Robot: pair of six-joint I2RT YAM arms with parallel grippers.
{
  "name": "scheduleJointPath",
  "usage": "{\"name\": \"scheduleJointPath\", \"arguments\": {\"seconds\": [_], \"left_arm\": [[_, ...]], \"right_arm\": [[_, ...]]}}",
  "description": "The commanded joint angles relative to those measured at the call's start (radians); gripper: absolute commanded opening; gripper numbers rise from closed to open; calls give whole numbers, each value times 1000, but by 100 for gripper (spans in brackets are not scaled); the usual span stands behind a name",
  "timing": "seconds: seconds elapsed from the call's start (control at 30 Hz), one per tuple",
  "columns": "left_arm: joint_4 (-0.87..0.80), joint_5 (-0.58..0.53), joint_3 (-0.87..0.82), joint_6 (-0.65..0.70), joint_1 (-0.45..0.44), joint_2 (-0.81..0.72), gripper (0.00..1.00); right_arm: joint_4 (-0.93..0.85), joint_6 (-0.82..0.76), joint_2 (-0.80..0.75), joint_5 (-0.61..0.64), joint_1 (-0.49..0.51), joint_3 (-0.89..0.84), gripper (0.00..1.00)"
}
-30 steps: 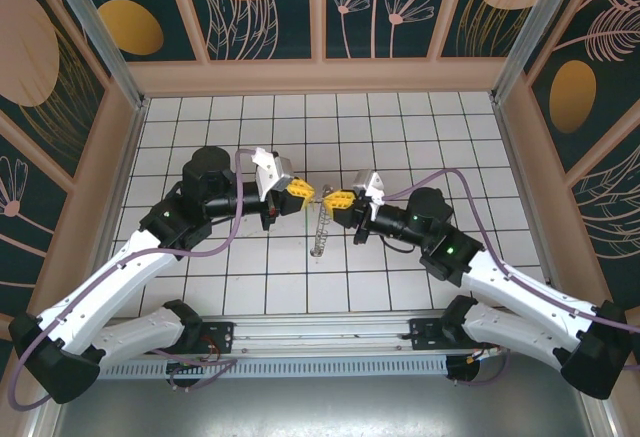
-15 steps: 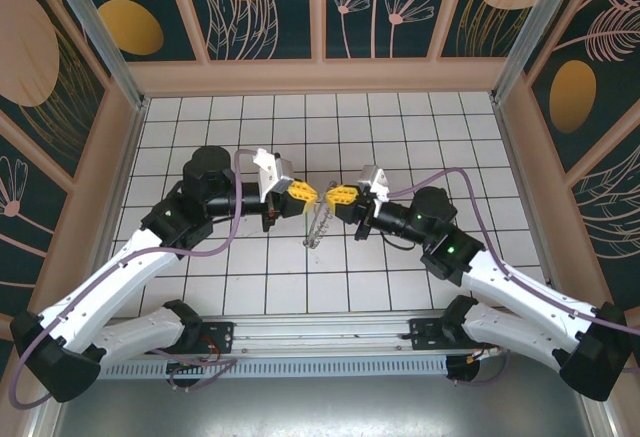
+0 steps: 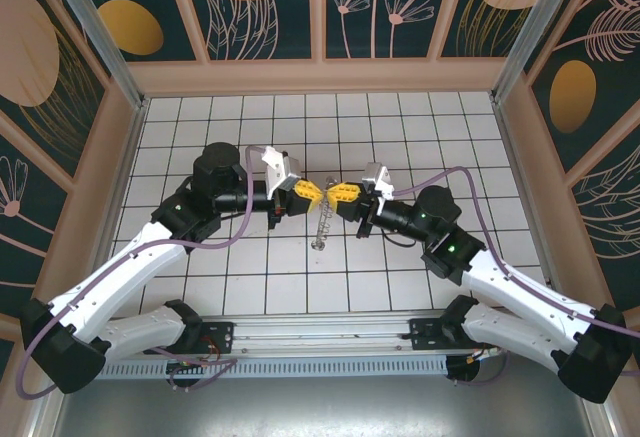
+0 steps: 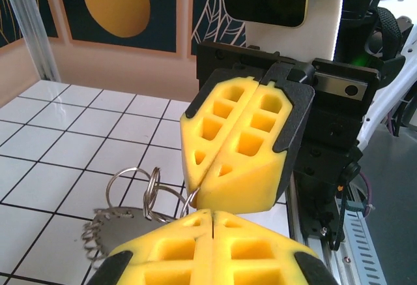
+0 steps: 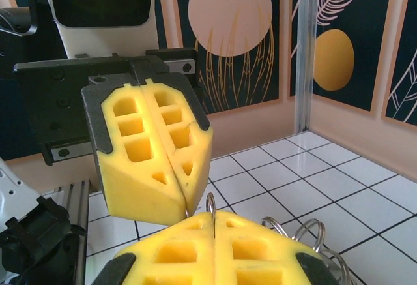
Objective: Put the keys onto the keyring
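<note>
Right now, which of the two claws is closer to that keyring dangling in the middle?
Right. The right gripper is shut on a loop of the keyring, which hangs under its tip. The left gripper, also shut, meets it tip to tip, just beside the ring.

White tiled floor; leaf-patterned walls around.

Yellow left claw, yellow right claw, grey keyring
</note>
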Motion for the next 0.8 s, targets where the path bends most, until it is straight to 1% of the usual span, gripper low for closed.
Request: {"name": "scheduleJointPath", "arguments": {"seconds": [0.0,0.47,0.77], "left_arm": [[58,25,27,-24,6,-5,0],[94,10,19,-46,28,-1,0],[96,29,23,-52,31,14,0]], "right_arm": [[82,12,-15,-23,-9,-16,0],[90,13,-25,-43,-17,-20,0],[108,16,-14,-60,-21,-18,0]]}}
